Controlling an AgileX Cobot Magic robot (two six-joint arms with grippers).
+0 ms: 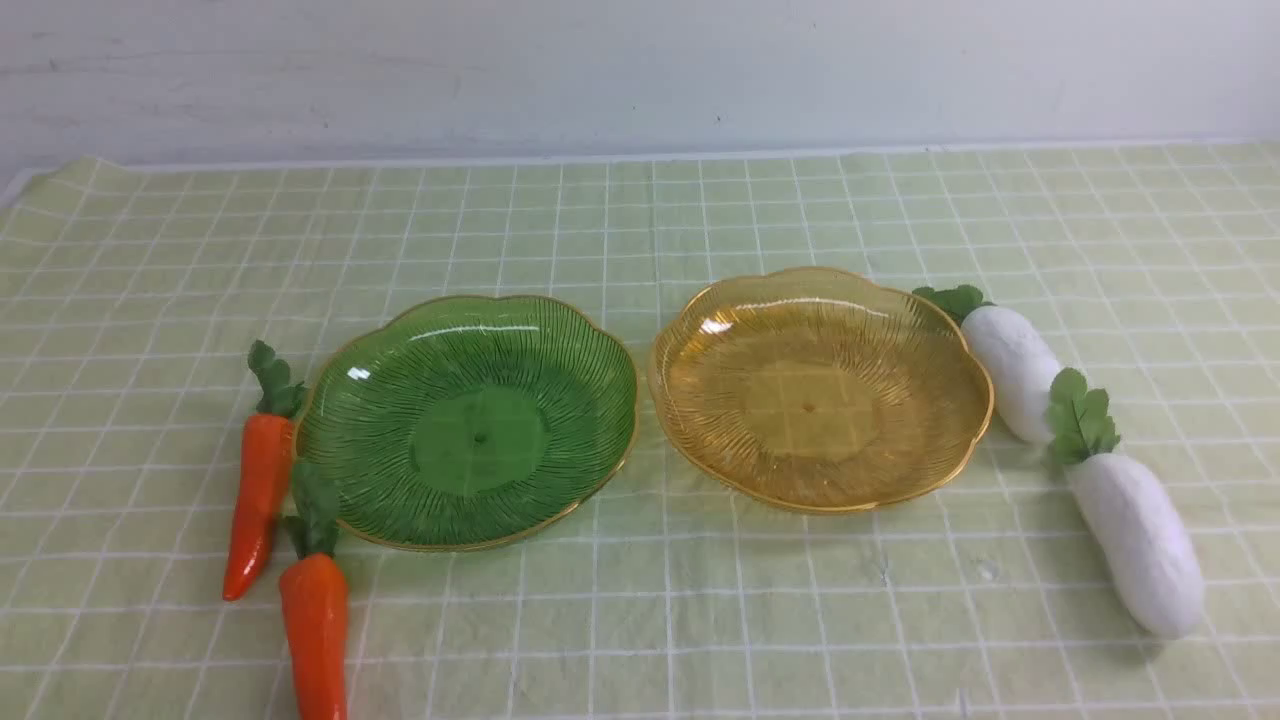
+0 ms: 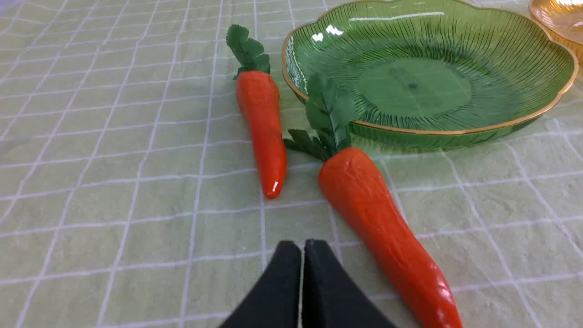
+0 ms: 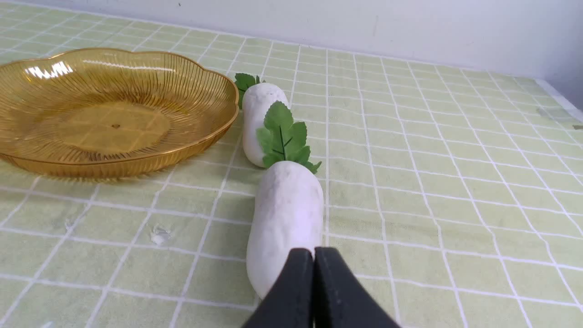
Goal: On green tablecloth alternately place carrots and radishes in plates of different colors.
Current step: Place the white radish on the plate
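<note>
Left jaws closed near carrot [image 2: 382, 228], right near radish [image 3: 287, 218]

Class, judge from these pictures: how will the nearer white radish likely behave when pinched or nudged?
The nearer radish is rounded and lies on its side, so a nudge would probably roll it. Its matte skin should grip well. The thin leaves look floppy, so hold the body.
</note>
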